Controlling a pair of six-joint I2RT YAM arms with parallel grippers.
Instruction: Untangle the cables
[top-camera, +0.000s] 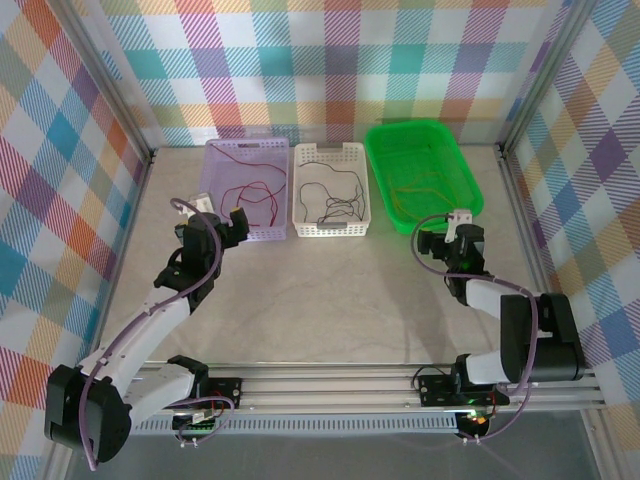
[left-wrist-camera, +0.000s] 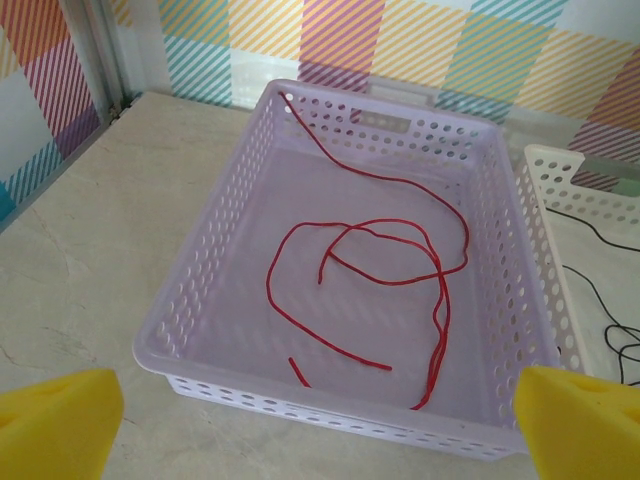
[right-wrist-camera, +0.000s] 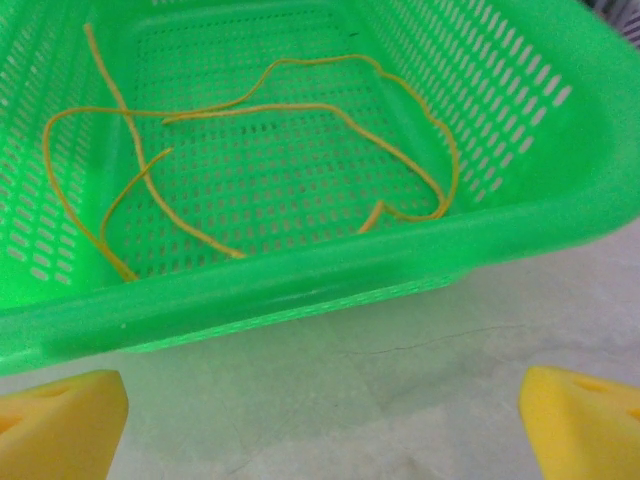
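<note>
Yellow foam pads (left-wrist-camera: 55, 425) sit at the near corners of the left wrist view, wide apart w/ nothing between them. The left gripper (left-wrist-camera: 320, 428) is open and empty, hovering over bare table just short of the lilac basket (left-wrist-camera: 200, 290). Same on the other side: right gripper (right-wrist-camera: 320, 420) has its jaws spread, pads (right-wrist-camera: 580, 420) clear of everything, low over the table in front of the green basket (right-wrist-camera: 300, 280).

From overhead, the left gripper (top-camera: 226, 216) is at the lilac basket's (top-camera: 247, 146) near-left corner and the right gripper (top-camera: 456, 226) at the green basket's (top-camera: 470, 180) near-right corner. The marble-look table (top-camera: 330, 290) lies between the arms.

Further back are 3 baskets in a row:
- Lilac: red cable (left-wrist-camera: 441, 300) (top-camera: 250, 190), loose loops on the floor, one end running up toward the far wall.
- White basket (top-camera: 328, 147), middle: black cable (top-camera: 335, 205), thin, bunched toward the near half.
- Green: orange-yellow cable (right-wrist-camera: 140, 160) (top-camera: 420, 185), sprawled across the floor, crossing itself in a few spots.

Judgement: sorting looks done or v. nearly so, w/ one colour per basket and no strand bridging 2 baskets. What's left is prob. a check. The black bunch is too fine to tell if it's knotted or if it's more than one wire.

Next move, if any: either pull both arms back, or dip into the white basket for a fine pinch on a hair-thin strand. That needs low, slow closing.
</note>
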